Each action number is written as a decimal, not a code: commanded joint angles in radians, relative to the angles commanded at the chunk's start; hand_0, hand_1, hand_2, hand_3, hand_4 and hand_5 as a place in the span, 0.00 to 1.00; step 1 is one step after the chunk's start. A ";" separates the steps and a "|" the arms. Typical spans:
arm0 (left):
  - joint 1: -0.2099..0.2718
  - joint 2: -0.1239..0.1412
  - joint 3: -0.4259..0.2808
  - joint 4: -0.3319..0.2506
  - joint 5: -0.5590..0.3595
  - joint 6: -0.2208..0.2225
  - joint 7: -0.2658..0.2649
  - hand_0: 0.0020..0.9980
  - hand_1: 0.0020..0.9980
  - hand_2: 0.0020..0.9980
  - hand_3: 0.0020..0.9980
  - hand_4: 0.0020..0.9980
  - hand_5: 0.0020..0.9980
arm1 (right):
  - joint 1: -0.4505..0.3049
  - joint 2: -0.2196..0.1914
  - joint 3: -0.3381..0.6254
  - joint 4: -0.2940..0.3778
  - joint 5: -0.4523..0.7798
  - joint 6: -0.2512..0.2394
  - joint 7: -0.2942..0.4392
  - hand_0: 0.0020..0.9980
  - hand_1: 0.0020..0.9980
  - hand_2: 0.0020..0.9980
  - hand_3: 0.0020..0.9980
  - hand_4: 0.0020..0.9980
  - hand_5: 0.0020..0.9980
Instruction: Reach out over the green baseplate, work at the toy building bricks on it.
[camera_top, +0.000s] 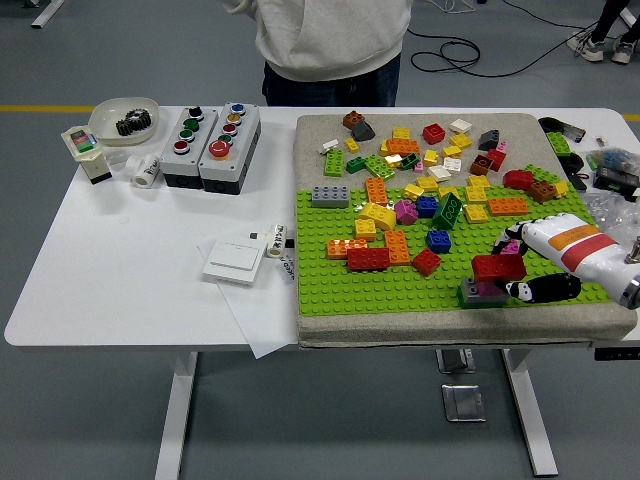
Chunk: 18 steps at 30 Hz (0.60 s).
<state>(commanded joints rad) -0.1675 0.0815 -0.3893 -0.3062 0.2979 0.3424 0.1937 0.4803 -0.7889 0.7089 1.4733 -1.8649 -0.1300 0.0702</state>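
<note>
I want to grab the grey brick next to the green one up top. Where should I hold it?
Pinch the grey brick across its two long sides, coming straight down from above. It lies flat, studs up, long way left to right at the baseplate's far left edge, with free space in front and behind.

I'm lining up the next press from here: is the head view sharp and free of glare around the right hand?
Head view: even overhead light, soft shadows only, no glare on the green baseplate. The right hand and the red brick it grips are in focus, without motion blur. Its black fingers partly hide the grey brick beneath.
</note>
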 joint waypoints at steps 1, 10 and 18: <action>0.000 0.000 0.000 0.000 0.001 0.000 0.000 0.60 0.69 0.65 0.55 0.56 0.61 | 0.000 0.000 0.000 -0.001 0.000 0.000 0.000 0.41 0.54 0.69 0.66 0.78 0.40; 0.002 0.000 -0.002 0.000 0.004 0.000 0.002 0.60 0.69 0.65 0.55 0.56 0.61 | -0.002 0.000 -0.001 -0.005 -0.002 0.004 0.000 0.42 0.57 0.70 0.67 0.80 0.42; 0.003 0.000 -0.005 -0.001 0.011 0.000 0.004 0.60 0.69 0.65 0.55 0.56 0.61 | -0.003 -0.001 0.002 -0.002 0.001 -0.005 0.005 0.54 0.64 0.77 0.82 0.83 0.42</action>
<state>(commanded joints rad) -0.1645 0.0818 -0.3947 -0.3069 0.3091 0.3425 0.1977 0.4769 -0.7903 0.7113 1.4717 -1.8636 -0.1353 0.0755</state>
